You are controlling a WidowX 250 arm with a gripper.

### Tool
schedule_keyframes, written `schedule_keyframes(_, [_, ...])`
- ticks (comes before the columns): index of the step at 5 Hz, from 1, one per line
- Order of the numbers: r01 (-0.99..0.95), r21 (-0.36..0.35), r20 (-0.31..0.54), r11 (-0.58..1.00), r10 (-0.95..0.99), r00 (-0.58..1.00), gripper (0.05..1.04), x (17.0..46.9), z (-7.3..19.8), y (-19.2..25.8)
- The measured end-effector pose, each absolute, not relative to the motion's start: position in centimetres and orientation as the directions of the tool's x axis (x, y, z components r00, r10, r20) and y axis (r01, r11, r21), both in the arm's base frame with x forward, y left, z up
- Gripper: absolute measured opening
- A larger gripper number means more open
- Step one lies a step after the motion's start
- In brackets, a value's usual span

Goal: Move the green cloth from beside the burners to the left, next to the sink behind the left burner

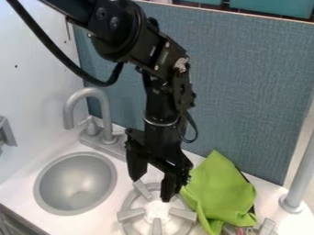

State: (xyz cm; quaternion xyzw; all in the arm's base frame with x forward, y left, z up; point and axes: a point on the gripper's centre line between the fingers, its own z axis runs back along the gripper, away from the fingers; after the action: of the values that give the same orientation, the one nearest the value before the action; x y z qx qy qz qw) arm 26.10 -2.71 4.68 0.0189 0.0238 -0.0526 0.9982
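Judging by how things lie, no grasp is under way; the green cloth [222,193] rests loosely crumpled on the counter [101,219], and whether it awaits handling or is already placed, I cannot tell. The gripper [153,179], spread wide and empty, hangs over the burner [157,225], with the cloth just beside it at four o'clock and the sink [75,183] at nine.

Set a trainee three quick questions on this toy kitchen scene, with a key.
1. Multiple choice. What do the jaws hang over?
a) the sink
b) the burner
c) the faucet
2. True or false: the cloth beside the burner is blue.
3. Fill in the blank with "open" or "shut": the jaws are ____.

Key: 1 b; 2 false, it is green; 3 open.
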Motion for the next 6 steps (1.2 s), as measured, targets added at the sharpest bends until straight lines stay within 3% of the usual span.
schedule_keyframes(1, [0.107, 0.036, -0.074, 0.994, -0.104, 0.992, 1.001, 25.9, 4.1, -2.6])
schedule_keyframes(3, [0.253, 0.052, -0.011, 0.966, -0.252, 0.968, 1.001, 32.0, 1.7, -5.7])
schedule_keyframes(4, [0.282, 0.049, 0.017, 0.958, -0.283, 0.959, 1.001, 34.9, -1.1, -6.6])
schedule_keyframes(6, [0.327, 0.039, -0.017, 0.944, -0.326, 0.945, 1.001, 38.0, -5.5, -7.2])
